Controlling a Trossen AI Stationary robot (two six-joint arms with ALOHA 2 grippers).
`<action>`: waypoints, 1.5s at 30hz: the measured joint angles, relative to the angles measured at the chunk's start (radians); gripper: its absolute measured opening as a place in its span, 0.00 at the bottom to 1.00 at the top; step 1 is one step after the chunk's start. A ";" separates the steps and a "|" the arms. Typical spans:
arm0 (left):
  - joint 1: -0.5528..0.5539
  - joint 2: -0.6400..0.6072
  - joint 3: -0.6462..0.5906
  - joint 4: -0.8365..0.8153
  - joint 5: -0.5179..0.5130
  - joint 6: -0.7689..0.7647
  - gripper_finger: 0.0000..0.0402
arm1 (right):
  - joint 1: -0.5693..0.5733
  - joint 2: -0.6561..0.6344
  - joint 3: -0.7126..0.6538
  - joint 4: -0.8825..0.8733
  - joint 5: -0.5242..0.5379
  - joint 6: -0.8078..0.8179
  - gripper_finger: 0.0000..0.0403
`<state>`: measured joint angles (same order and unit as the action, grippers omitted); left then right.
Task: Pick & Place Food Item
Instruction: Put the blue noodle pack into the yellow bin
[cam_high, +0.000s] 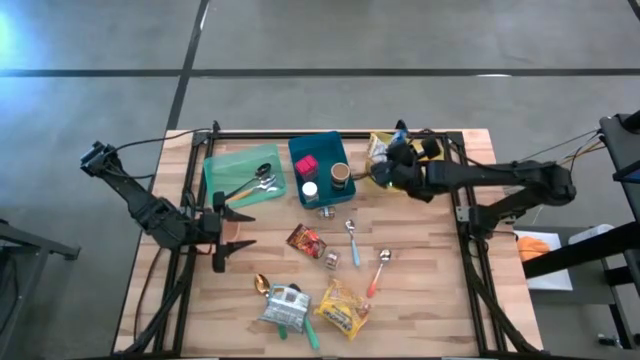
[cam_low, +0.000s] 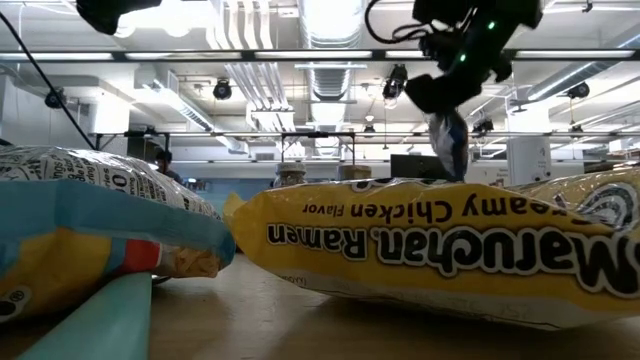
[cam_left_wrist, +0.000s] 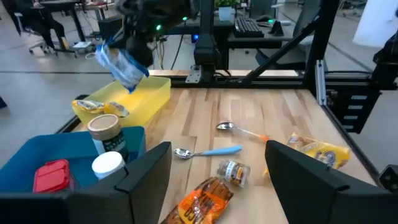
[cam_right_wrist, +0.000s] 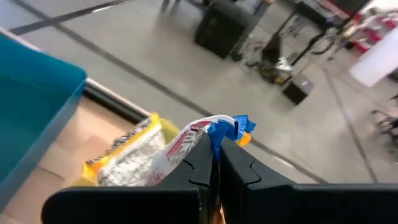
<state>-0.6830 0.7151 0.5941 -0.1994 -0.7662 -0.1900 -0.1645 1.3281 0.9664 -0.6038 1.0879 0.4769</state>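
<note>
Here the right gripper (cam_right_wrist: 214, 155), jaws clamped on a snack packet (cam_left_wrist: 119, 62), hangs above the yellow bin's (cam_left_wrist: 144, 96) rim.

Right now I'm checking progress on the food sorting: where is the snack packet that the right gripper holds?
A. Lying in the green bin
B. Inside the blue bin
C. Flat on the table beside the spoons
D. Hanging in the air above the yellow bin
D: the right gripper is shut on the snack packet, which dangles clear above the yellow bin.
</note>
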 joint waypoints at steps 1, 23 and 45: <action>0.003 0.000 0.000 0.000 0.000 0.005 0.66 | -0.023 0.000 -0.018 0.062 -0.030 -0.045 0.02; 0.024 0.000 0.000 -0.041 0.000 0.007 0.66 | -0.244 0.022 -0.207 0.412 -0.243 -0.436 0.02; 0.037 0.001 -0.011 -0.049 0.000 0.003 0.66 | -0.241 0.285 -0.240 0.692 -0.257 -0.424 0.02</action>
<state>-0.6460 0.7162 0.5827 -0.2484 -0.7657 -0.1871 -0.4054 1.6132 0.7263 0.0886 0.8307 0.0526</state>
